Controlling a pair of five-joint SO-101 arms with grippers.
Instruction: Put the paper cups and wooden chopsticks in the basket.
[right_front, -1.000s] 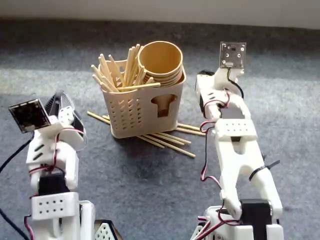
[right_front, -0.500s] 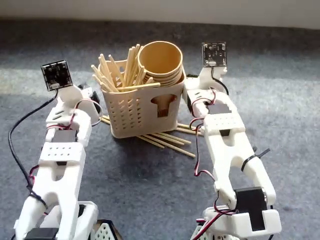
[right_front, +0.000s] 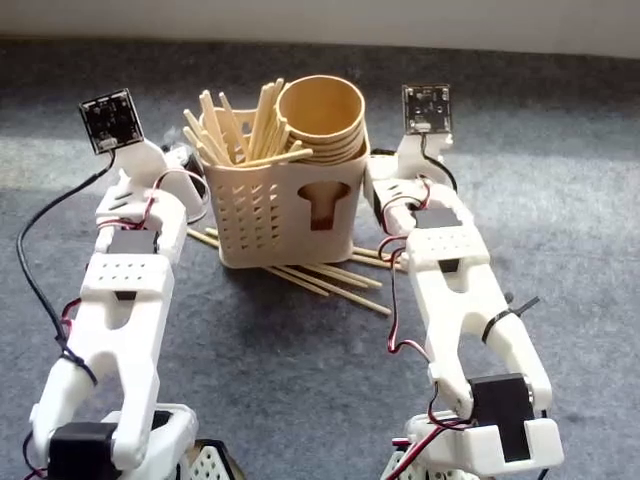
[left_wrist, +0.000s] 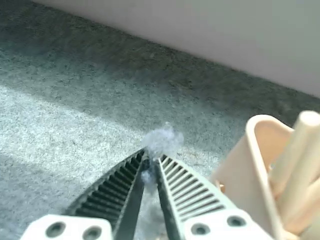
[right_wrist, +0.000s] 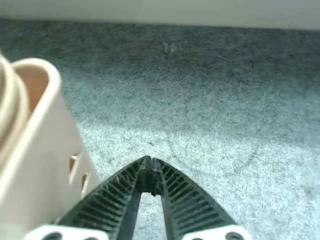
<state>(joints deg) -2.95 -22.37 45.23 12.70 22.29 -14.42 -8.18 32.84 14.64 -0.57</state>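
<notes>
A cream slotted basket (right_front: 285, 215) stands mid-table on the grey carpet. It holds stacked paper cups (right_front: 322, 115) and a bundle of wooden chopsticks (right_front: 240, 130). Several more chopsticks (right_front: 335, 275) lie on the carpet under and in front of it. My left gripper (left_wrist: 150, 160) is shut with a bit of grey fluff at its tips, pressed close to the basket's left wall (left_wrist: 250, 170). My right gripper (right_wrist: 149, 164) is shut with nothing in it, right beside the basket's right wall (right_wrist: 42, 145). In the high view the left gripper (right_front: 188, 163) and right gripper (right_front: 373, 170) flank the basket.
Open grey carpet lies in front of the basket between the two arms. A pale wall (right_front: 400, 20) runs along the back. A black cable (right_front: 35, 270) trails off the left arm.
The left arm moved in closer to the basket's left side, and the right arm closed in on the right side. The basket has shifted slightly upward between them.
</notes>
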